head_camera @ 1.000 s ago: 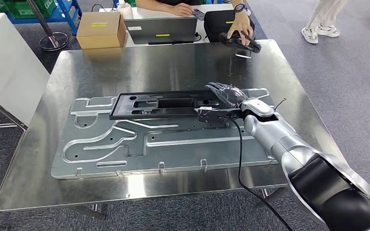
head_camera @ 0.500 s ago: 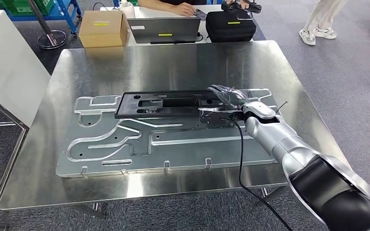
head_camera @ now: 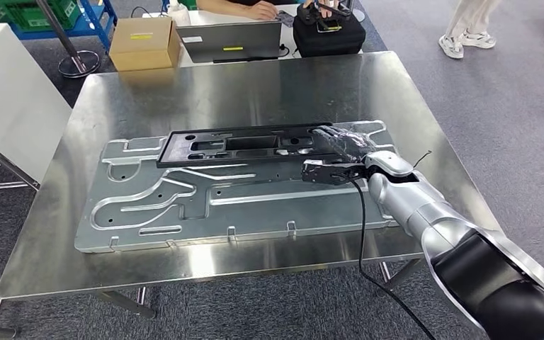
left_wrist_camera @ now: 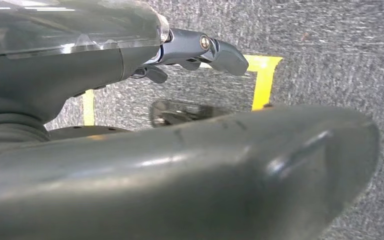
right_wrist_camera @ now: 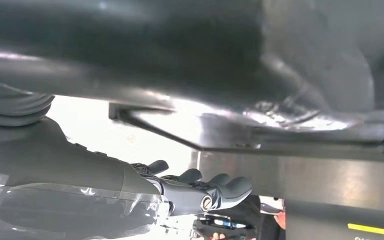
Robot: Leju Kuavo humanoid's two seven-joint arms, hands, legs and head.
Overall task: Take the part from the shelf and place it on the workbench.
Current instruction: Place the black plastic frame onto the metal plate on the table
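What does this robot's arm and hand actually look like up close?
The right arm is rounded silver metal, with a glossy black section nearer the body. A thin black cable trails from the wrist. The right hand is dark grey under a clear plastic cover. The left hand shows a thick grey thumb, darker fingers and a similar clear cover.

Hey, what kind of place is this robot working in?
Probably a factory test floor or robot lab: a steel workbench holds a stamped metal panel and a black part, with a laptop and green crates behind, on grey carpet.
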